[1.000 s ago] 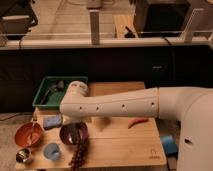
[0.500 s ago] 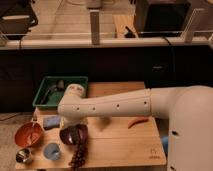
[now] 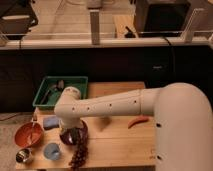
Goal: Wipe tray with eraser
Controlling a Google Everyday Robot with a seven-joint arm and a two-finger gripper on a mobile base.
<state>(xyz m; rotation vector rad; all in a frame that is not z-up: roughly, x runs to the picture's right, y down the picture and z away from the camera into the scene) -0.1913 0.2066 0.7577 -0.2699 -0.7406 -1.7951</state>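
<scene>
The dark-green tray (image 3: 44, 98) sits at the back left of the wooden table and holds some metal utensils (image 3: 55, 89). A blue block (image 3: 51, 122), possibly the eraser, lies in front of the tray, between the orange bowl (image 3: 29, 134) and the purple bowl (image 3: 76, 136). My white arm reaches in from the right and bends down just in front of the tray. The gripper (image 3: 70, 130) hangs at its end, low over the purple bowl and just right of the blue block. The arm largely hides the gripper.
A bunch of dark grapes (image 3: 79, 152) trails from the purple bowl toward the front edge. A blue cup (image 3: 52, 150) and a metal cup (image 3: 22, 156) stand at the front left. A red chili (image 3: 138, 121) lies at the right. A dark wall rises behind the table.
The arm's bend has shifted a little to the left and down, closer to the blue block. The objects on the table have not moved.
</scene>
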